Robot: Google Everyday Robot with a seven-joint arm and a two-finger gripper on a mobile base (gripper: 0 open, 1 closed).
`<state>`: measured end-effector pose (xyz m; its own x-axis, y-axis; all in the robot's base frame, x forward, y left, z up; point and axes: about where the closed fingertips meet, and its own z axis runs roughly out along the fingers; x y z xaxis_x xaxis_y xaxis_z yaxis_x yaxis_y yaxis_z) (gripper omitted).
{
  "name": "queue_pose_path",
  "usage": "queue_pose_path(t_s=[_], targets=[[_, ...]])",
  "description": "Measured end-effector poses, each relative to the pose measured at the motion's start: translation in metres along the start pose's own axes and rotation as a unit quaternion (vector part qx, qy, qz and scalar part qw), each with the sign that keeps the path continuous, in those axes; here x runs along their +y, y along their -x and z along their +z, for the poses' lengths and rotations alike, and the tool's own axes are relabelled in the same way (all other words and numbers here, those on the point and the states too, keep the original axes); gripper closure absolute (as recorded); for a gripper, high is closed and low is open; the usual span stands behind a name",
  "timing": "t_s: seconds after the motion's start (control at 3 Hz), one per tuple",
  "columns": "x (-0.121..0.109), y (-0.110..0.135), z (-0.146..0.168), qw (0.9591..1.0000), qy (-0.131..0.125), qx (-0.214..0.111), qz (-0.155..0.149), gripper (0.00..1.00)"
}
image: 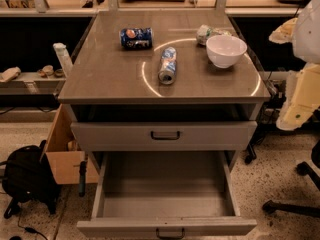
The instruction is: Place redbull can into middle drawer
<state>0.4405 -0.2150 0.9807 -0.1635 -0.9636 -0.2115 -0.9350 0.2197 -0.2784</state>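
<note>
redbull can (167, 65) lies on its side mid-tabletop, long axis roughly front-to-back, shiny end toward the front. middle drawer (165, 189) is open below. gripper (296, 101) hangs off the table's right edge, well apart from the can - can't tell its grip state.
</note>
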Motion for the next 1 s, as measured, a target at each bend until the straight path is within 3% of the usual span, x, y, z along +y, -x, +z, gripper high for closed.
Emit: queue_pose_path(t_s=[0.33, 0.67, 1.0], targets=[[-0.01, 0.001, -0.003, 0.9987, -0.015, -0.013, -0.047, 0.0], [-0.021, 0.006, -0.005, 0.9878, -0.038, -0.029, -0.148, 0.0], [-0.03, 0.011, 0.001, 0.9731, -0.045, -0.042, -0.222, 0.0]])
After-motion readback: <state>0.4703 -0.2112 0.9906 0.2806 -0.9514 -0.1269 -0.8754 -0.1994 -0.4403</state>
